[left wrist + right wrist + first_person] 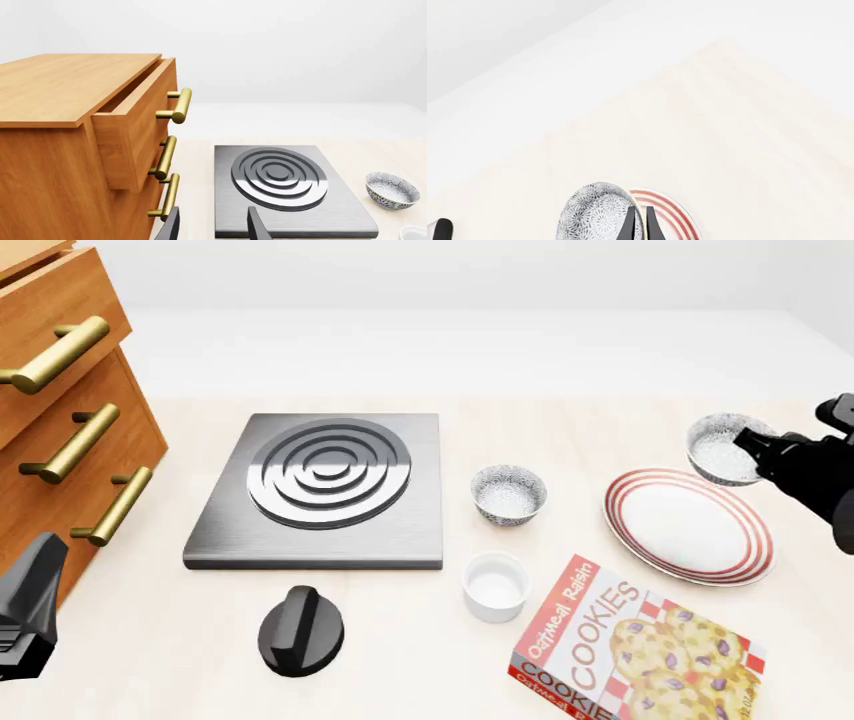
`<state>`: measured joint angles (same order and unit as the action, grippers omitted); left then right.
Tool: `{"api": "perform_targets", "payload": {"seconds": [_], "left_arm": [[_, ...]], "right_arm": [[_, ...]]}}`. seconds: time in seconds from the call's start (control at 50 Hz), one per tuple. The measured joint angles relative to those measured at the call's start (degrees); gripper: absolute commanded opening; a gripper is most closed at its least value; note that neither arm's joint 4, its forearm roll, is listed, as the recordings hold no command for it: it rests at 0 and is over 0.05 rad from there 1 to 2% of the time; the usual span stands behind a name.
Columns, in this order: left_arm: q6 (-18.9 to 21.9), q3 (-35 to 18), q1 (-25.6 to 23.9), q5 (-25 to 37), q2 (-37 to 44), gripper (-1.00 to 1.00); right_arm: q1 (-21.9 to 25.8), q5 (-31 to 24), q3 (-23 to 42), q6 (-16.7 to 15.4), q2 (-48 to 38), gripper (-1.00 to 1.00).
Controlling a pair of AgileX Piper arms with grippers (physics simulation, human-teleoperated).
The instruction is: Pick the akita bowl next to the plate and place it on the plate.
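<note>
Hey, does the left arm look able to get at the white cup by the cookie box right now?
Probably yes. The left gripper sits low by the drawer cabinet, open and holding nothing. Between it and the white cup only the black knob stands on the table, easy to pass over.

Front cam is looking down over the whole table. Left wrist cam is facing the stove low; both are catching it. Right wrist cam is looking mostly at empty tabletop, with the bowl and plate at the bottom edge.
</note>
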<state>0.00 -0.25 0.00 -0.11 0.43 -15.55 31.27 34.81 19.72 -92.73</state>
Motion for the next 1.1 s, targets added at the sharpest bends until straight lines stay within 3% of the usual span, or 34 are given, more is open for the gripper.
{"api": "perform_targets", "payload": {"seconds": [1.1], "left_arm": [[0.00, 0.00, 0.00, 0.00, 0.00, 1.00]], "right_arm": [[1.81, 3.36, -1.11, -2.02, -4.43, -1.00]]}}
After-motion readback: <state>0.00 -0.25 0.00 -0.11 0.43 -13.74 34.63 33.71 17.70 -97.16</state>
